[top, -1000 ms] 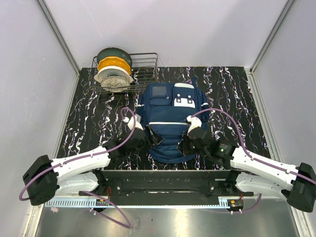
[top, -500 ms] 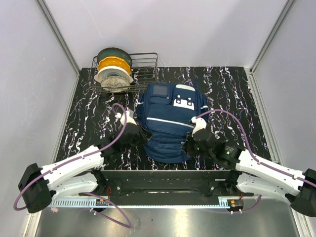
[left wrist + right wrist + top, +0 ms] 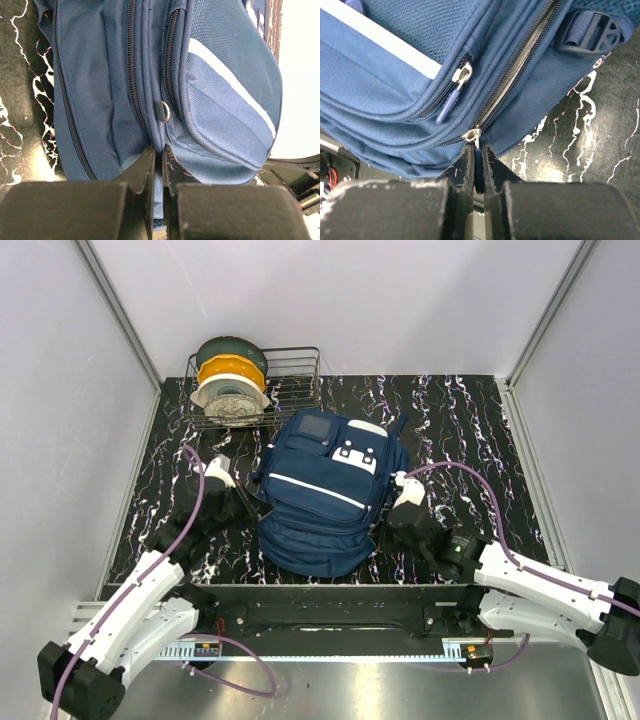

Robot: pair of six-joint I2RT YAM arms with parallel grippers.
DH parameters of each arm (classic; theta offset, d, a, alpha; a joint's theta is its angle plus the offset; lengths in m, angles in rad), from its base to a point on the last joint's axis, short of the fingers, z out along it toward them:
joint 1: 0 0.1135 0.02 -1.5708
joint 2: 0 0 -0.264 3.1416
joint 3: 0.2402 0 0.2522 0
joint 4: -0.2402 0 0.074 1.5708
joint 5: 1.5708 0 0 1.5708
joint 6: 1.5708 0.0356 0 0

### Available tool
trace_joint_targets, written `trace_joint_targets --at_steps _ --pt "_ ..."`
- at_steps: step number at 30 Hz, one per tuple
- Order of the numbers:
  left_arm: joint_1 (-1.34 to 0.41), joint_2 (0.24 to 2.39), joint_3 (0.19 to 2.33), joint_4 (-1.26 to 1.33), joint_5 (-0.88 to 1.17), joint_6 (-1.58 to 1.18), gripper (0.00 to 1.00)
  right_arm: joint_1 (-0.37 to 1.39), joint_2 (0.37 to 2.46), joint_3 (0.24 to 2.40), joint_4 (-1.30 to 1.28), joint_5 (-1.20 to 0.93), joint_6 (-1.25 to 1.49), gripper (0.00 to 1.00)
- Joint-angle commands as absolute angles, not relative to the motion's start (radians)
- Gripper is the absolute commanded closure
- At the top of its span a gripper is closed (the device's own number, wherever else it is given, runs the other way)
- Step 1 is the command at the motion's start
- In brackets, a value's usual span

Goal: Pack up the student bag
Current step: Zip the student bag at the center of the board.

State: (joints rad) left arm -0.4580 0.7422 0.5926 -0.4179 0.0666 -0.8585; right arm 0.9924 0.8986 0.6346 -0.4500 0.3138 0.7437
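The student bag [image 3: 325,490] is laid front-up near the middle of the black marbled table [image 3: 470,430], turned at a slant so that its top is pointed toward the back and slightly right, and at the far left a wire rack [image 3: 295,380] with three spools [image 3: 230,385] is stood at the table's back edge. The left arm is stretched from the near left corner diagonally forward and inward, its white forearm kept low over the table, and its wrist is bent toward the bag's left side. In the left wrist view the left gripper [image 3: 158,150] is seen with its fingers pressed almost together, and a fold of navy fabric at the bag's edge is pinched between them, just below a small metal ring [image 3: 164,111] sewn beside a zip line. The right arm is laid low from the near right corner and is reached leftward to the bag's near right side, with a purple cable [image 3: 470,485] arched above it. The right gripper [image 3: 477,147] is likewise closed down to a narrow slit, and the zipper pull [image 3: 471,135] of the bag's main zip is nipped between its tips, the silver slider sitting right at the fingertips. A second, pale blue pull [image 3: 451,102] is hung free on the neighbouring zip, and a black buckle [image 3: 592,32] is seen on a strap at the upper right of that view.
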Motion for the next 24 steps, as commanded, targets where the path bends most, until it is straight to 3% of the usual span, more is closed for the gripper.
trace_joint_targets --at_steps 1,5,11,12,13,15,16,19,24 --pt "-0.33 0.712 0.623 -0.402 0.066 -0.724 1.0 0.936 0.919 0.641 -0.604 0.574 0.821 1.0" --pt "-0.311 0.715 0.62 -0.403 0.118 -0.713 1.0 0.833 0.89 0.624 -0.525 0.571 0.776 1.0" --pt "-0.304 0.724 0.618 -0.397 0.146 -0.707 0.98 0.787 0.83 0.546 -0.217 0.295 0.557 1.0" --pt "-0.305 0.727 0.623 -0.391 0.161 -0.704 0.86 0.785 0.853 0.561 -0.206 0.213 0.525 1.0" --pt "-0.305 0.733 0.624 -0.382 0.187 -0.712 0.54 0.785 0.87 0.572 -0.206 0.189 0.52 1.0" --pt "-0.307 0.723 0.608 -0.345 0.242 -0.75 0.28 0.785 0.922 0.601 -0.209 0.131 0.52 1.0" --pt "-0.308 0.71 0.594 -0.335 0.253 -0.799 0.2 0.785 0.936 0.606 -0.206 0.118 0.525 1.0" --pt "-0.319 0.625 0.543 -0.365 0.226 -0.879 0.07 0.787 0.963 0.607 -0.183 0.08 0.545 1.0" --pt "-0.399 0.427 0.454 -0.465 0.104 -1.054 0.05 0.787 0.951 0.607 -0.183 0.075 0.549 1.0"
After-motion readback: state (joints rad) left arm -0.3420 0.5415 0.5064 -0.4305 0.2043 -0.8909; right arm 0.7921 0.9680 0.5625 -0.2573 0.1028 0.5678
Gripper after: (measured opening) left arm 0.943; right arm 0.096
